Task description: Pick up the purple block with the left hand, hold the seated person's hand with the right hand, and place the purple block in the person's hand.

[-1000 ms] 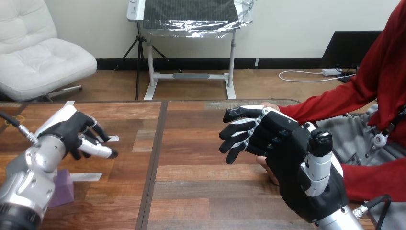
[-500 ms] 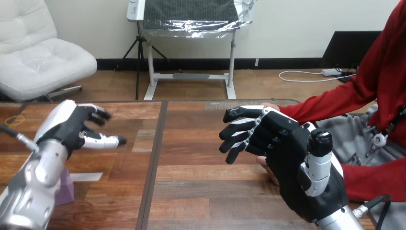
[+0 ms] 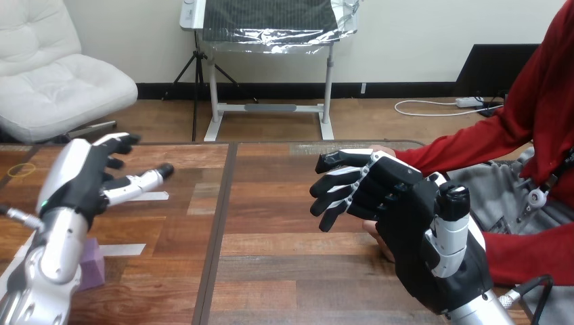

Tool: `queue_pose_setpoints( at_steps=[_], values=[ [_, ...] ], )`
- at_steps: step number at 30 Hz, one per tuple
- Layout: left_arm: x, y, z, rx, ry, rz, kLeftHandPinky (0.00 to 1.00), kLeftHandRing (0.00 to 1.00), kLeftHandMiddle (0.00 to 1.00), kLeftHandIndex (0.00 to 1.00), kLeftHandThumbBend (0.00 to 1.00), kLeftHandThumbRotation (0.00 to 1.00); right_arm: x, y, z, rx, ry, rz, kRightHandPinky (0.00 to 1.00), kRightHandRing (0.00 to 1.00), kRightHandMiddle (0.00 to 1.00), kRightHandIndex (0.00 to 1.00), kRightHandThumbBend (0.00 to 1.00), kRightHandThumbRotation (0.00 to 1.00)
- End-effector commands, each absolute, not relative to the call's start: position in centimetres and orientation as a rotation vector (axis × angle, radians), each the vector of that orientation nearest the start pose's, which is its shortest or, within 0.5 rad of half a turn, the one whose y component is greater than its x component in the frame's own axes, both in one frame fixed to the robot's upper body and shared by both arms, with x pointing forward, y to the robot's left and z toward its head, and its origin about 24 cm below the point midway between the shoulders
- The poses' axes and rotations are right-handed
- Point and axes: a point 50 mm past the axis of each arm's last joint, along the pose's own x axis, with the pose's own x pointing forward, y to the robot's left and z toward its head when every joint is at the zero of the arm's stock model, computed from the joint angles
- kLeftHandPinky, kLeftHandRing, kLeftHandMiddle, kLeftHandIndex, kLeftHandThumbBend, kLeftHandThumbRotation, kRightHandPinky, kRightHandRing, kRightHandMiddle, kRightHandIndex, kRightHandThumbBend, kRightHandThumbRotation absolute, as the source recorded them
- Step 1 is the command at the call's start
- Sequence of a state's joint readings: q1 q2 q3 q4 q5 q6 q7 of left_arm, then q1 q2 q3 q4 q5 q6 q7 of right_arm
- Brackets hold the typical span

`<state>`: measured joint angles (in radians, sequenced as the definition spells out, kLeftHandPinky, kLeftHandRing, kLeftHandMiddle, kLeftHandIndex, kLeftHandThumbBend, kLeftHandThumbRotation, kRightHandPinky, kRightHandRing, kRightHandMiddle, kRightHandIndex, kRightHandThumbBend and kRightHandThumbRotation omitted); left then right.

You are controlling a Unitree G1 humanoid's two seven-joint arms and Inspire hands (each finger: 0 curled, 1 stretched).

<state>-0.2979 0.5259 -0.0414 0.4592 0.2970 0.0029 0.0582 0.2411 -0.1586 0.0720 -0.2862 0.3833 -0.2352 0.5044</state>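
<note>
Where the left forearm (image 3: 37, 271) comes in at the bottom left corner, the purple block (image 3: 93, 265) rests on the wooden table (image 3: 291, 277). It sits close against the forearm's right side, partly hidden by it, and nothing grips it. Just beyond the block lies a strip of white tape (image 3: 123, 249). At the bottom right the right hand (image 3: 406, 223) stands on edge with its palm toward the camera and its thumb up. Its fingers (image 3: 338, 181) reach left, spread apart and only slightly bent, closed round nothing that can be seen. The person's hand (image 3: 374, 234) lies behind it, low over the table, with a bit showing under the palm and a fingertip above the knuckles; whether the two touch cannot be told. Farther up on the left, the left hand (image 3: 78, 184) hovers above the table, well apart from the block, with fingers wide and loose, thumb pointing right, holding nothing. A second tape strip (image 3: 154, 196) lies just under that thumb's tip
</note>
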Motion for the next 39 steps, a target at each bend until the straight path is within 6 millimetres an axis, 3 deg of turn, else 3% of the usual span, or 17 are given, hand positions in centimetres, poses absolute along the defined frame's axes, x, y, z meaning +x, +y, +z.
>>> queue_pose_setpoints(
  at_steps=[1, 18, 39],
  values=[
    [30.6, 26.5, 7.3, 0.767, 0.021, 0.165, 0.78, 0.87, 0.86, 0.84, 0.60, 0.59, 20.4, -14.8, 10.0, 0.156, -0.432, 0.523, 0.41, 0.54, 0.60, 0.65, 0.91, 1.00],
    [29.3, 27.4, 6.0, 0.626, 0.014, 0.242, 0.83, 0.88, 0.88, 0.85, 0.61, 0.61, 20.5, -14.9, 10.0, 0.156, -0.431, 0.517, 0.40, 0.53, 0.60, 0.65, 0.91, 1.00],
    [28.0, 28.5, 3.8, 0.512, 0.070, 0.321, 0.74, 0.84, 0.89, 0.86, 0.54, 0.65, 20.5, -15.0, 10.1, 0.152, -0.430, 0.520, 0.40, 0.53, 0.60, 0.65, 0.92, 1.00]
  ],
)
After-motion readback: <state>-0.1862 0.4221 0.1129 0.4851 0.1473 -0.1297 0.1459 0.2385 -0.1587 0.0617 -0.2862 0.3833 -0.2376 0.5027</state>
